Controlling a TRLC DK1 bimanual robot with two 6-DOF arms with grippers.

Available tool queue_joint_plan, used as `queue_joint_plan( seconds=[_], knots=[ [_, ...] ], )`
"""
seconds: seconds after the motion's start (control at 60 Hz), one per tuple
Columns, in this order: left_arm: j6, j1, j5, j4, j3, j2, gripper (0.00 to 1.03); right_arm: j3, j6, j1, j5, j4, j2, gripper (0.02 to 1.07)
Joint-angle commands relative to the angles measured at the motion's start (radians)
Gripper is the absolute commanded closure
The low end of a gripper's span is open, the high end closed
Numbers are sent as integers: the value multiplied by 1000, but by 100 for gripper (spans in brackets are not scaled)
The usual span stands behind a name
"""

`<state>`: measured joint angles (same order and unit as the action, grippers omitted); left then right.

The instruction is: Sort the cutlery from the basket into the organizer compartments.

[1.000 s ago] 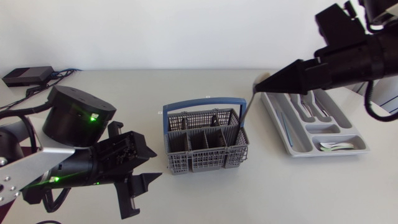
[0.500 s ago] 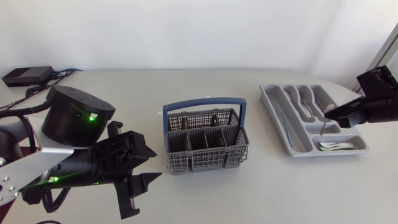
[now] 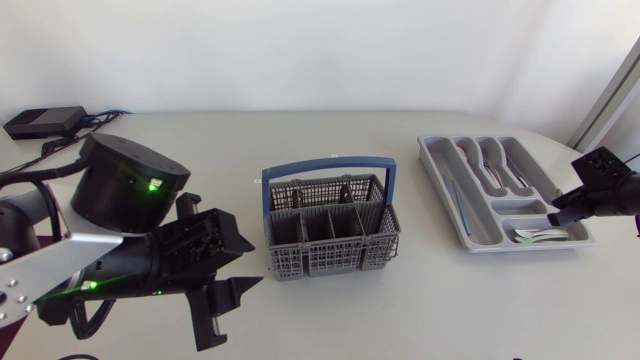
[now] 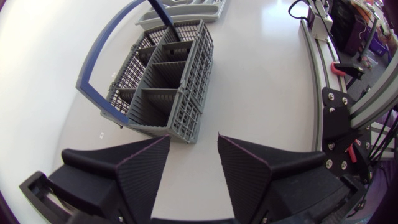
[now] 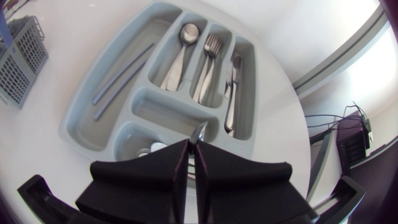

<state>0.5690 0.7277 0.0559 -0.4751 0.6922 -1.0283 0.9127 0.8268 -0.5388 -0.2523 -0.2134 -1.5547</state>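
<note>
Swung over from the basket (image 3: 330, 258), our right pincer (image 3: 556, 208) now hangs above the organizer (image 3: 445, 192).
Its fingers are pinched nearly together on a piece of cutlery (image 5: 199, 132). Only the silver end shows ahead of them, aimed at the crosswise compartments (image 5: 163, 111) just beneath; which one, we cannot tell. Our left pincer (image 4: 193, 149) gapes empty near the basket, well apart.

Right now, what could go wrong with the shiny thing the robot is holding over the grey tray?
Two things, maybe. The right gripper is shut on a thin silver piece, and only its tip shows, so it could slip or twist when it is let go. It also hangs close to a wall between compartments of the organizer, near the small spoons, so it might land across that wall or in the wrong slot.
</note>
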Motion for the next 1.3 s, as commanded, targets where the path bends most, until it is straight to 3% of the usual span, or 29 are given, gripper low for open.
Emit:
queue_joint_plan(
  seconds=[0.0, 0.367, 0.433, 0.583, 0.783, 0.9, 1.067, 1.167, 1.283],
  knots=[
    [-12, 1, 10, -16, 26, -10, 50, -38, 40, -6, 39, 66, -47, 101],
    [-1, -24, 9, -13, 6, -1, 50, -170, 92, 74, 182, 252, -122, 100],
    [2, -33, 10, -10, 0, -1, 50, -189, 92, 83, 193, 282, -122, 85],
    [19, -77, 15, 0, -20, -1, 50, -198, 92, 89, 197, 282, -122, 63],
    [32, -165, 41, 38, -34, -26, 50, -201, 84, 92, 191, 210, -5, 60],
    [31, -212, 45, 75, -39, -59, 51, -202, 61, 105, 142, 97, 143, 60],
    [5, -258, 59, 141, -33, -161, 54, -239, -14, 246, 70, -80, 354, 62],
    [-9, -269, 78, 162, -28, -204, 58, -242, -80, 362, 35, -161, 418, 76],
    [-24, -269, 88, 187, -22, -246, 61, -244, -167, 493, 21, -173, 430, 92]
  ],
)
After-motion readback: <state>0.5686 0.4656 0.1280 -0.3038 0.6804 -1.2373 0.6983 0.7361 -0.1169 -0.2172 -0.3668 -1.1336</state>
